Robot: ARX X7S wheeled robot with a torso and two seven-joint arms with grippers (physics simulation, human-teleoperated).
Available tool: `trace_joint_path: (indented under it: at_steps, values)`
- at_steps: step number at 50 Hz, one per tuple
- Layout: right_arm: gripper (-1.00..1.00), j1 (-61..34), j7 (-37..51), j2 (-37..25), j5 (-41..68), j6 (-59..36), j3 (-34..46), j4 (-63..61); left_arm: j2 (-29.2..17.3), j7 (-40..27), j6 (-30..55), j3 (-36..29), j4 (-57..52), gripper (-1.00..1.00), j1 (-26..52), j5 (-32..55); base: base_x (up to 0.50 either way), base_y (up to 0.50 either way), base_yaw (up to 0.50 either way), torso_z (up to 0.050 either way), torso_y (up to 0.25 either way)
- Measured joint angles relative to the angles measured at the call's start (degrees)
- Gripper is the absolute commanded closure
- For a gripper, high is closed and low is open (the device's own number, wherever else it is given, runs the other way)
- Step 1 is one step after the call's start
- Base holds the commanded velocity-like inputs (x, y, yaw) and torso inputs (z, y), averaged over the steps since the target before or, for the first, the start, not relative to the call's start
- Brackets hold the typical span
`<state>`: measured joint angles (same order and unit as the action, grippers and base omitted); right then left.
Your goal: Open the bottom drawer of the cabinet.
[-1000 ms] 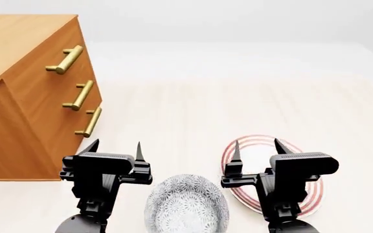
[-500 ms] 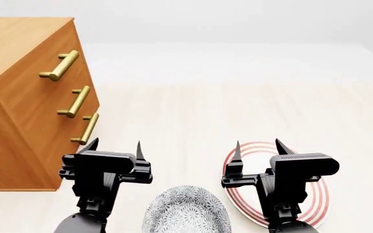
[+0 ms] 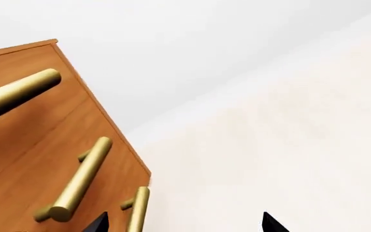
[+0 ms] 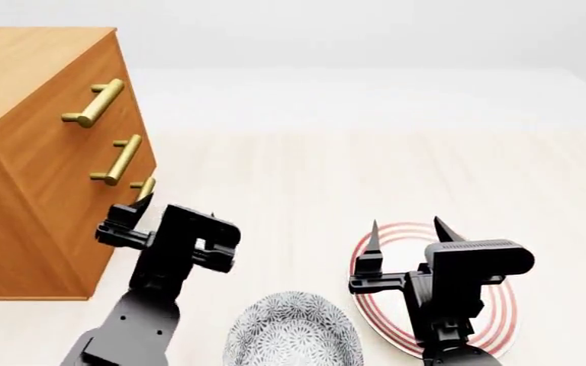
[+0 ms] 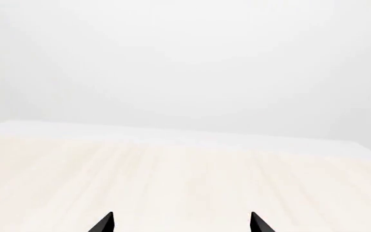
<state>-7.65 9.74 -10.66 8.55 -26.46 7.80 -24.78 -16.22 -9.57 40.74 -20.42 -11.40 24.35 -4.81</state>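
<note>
The orange-brown cabinet (image 4: 28, 69) stands at the left, its three drawers shut, each with a brass bar handle. The bottom drawer (image 4: 79, 252) is the lowest; its handle (image 4: 146, 186) shows just above my left gripper (image 4: 179, 210). That gripper is open and turned toward the cabinet front. In the left wrist view the cabinet (image 3: 18, 145) fills one side, and the bottom handle (image 3: 137, 210) lies between the spread fingertips (image 3: 269, 223) of the left gripper (image 3: 184, 224), close to one, untouched. My right gripper (image 4: 405, 229) hangs open over the plate, holding nothing; the right gripper (image 5: 181, 223) faces bare floor.
A grey patterned bowl (image 4: 293, 332) sits on the floor between my arms. A white plate with red rings (image 4: 497, 305) lies under the right arm. The pale floor stretches ahead and to the right.
My left gripper has swung left and forward and turned toward the cabinet, reaching the bottom handle. The right arm has stayed put. The head view shifted slightly a second ago.
</note>
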Motion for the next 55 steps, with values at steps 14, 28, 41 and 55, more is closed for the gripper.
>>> trace_joint_path:
  at_steps: [14, 28, 41, 55]
  values:
    - [-1.0, -0.1, 0.4, -0.3, 0.5, 0.5, 0.2, 0.5, -1.0, -1.8, -0.1, -5.3, 10.4, -1.0, 3.5, -4.4, 0.0, 0.0, 0.0, 0.0, 0.0]
    - [-1.0, 0.1, 0.6, -0.6, 1.0, 1.3, 0.6, 1.1, -0.9, -2.6, -0.8, -7.5, 15.9, -1.0, 4.9, -5.8, 0.0, 0.0, 0.0, 0.0, 0.0]
    - [-1.0, 0.0, 0.8, -0.8, 1.4, 2.0, 0.9, 1.8, 0.2, -3.8, -2.9, -10.1, 25.5, -1.0, 8.8, -7.6, 0.0, 0.0, 0.0, 0.0, 0.0]
    - [-1.0, -0.1, 1.1, -1.2, 1.9, 2.1, 1.1, 1.8, 3.3, -6.7, -9.7, -12.9, 45.3, -1.0, 16.2, -9.0, 0.0, 0.0, 0.0, 0.0, 0.0]
